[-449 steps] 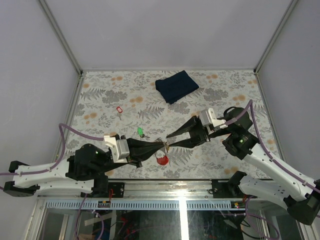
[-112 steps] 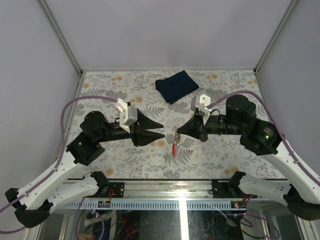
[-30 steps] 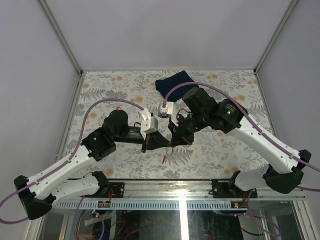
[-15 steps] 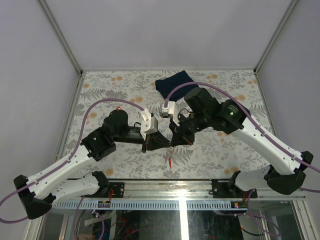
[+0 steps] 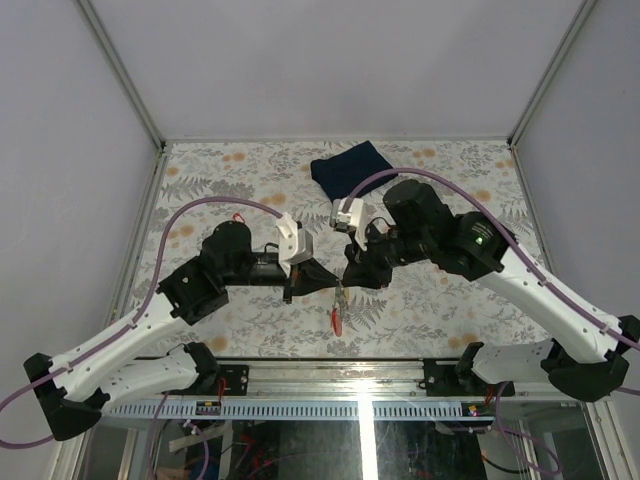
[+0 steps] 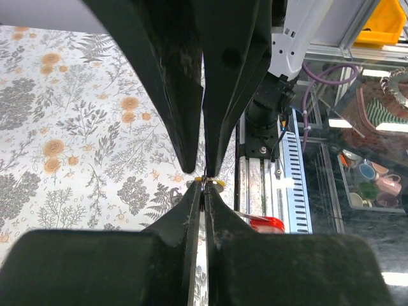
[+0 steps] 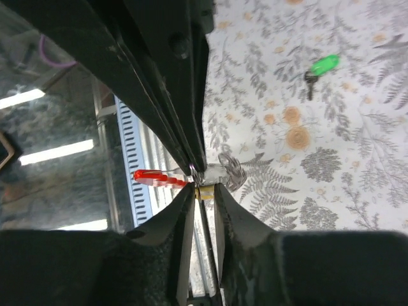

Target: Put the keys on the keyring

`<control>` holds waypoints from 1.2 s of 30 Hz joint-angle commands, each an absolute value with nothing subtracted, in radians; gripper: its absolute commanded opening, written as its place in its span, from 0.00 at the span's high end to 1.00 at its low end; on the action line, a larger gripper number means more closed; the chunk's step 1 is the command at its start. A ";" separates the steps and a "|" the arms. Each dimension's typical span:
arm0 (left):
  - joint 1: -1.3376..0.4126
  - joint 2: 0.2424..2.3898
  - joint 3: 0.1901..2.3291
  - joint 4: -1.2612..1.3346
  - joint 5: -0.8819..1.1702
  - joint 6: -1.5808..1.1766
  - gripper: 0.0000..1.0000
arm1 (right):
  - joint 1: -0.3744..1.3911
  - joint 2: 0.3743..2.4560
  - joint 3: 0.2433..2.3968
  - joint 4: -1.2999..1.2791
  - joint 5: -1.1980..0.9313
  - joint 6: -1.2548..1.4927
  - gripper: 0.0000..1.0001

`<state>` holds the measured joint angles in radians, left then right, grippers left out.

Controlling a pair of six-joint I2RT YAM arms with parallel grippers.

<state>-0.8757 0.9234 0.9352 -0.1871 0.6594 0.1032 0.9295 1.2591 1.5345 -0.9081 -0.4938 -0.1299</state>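
Now we see L gripper (image 5: 331, 284) jaws pressed together on thin silvery keyring (image 7: 231, 169) w/ red plastic tag (image 5: 336, 320), near-centre; R gripper (image 5: 346, 283) jaws slightly apart round tiny yellow-headed metal key (image 7: 204, 192), grip unclear.

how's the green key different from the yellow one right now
Place: the green key lies flat on the table, apart from both arms; the yellow key is up off it, between the right tool's fingertips, where the left tool meets them.
View: the green key shows whole, head and dark blade; the yellow key shows only a sliver of its head.
Shared: both are small keys with bright plastic heads.
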 commanded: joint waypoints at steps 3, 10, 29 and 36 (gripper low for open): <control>-0.884 0.826 0.865 -0.010 0.538 -0.025 1.00 | 0.932 1.103 1.455 -0.637 -0.323 -0.016 0.68; -0.883 0.758 0.768 0.175 0.428 -0.139 1.00 | 0.930 0.997 1.320 -0.392 -0.234 0.145 0.56; -0.882 0.657 0.659 0.436 0.320 -0.270 1.00 | 0.920 0.812 0.959 0.180 -0.265 0.530 0.51; -0.882 0.674 0.664 0.470 0.343 -0.290 1.00 | 0.839 0.803 0.881 0.396 -0.434 0.689 0.47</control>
<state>-0.8772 0.6727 0.6632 0.3389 0.3473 -0.2653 0.8932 0.8032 0.9134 0.1665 -0.3218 0.5537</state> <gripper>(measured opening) 0.008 0.525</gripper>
